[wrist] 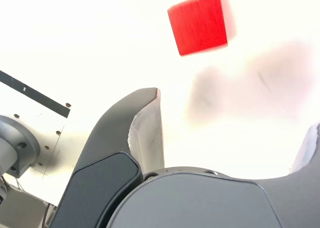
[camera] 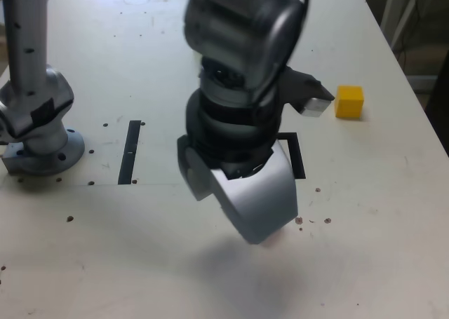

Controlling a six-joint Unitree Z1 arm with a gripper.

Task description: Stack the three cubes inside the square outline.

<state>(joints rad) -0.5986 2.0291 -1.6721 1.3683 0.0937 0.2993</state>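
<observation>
In the wrist view a red cube [wrist: 198, 22] lies on the white table ahead of my gripper [wrist: 230, 133]. The jaws stand wide open with nothing between them, and one pale finger pad [wrist: 146, 133] shows clearly. From the exterior view my arm hangs low over the table's middle, and the gripper [camera: 261, 207] hides the red cube. A yellow cube [camera: 349, 101] sits alone toward the exterior view's right, apart from the arm. Only one corner of the square outline [camera: 300, 158] shows from behind the arm, and its centre is hidden.
A thin black strip [camera: 130, 151] lies on the table toward the exterior view's left, seen also as the strip [wrist: 32, 93] in the wrist view. The arm's grey base [camera: 38, 133] is bolted at the far left. The table's right edge [camera: 414, 102] runs close beyond the yellow cube.
</observation>
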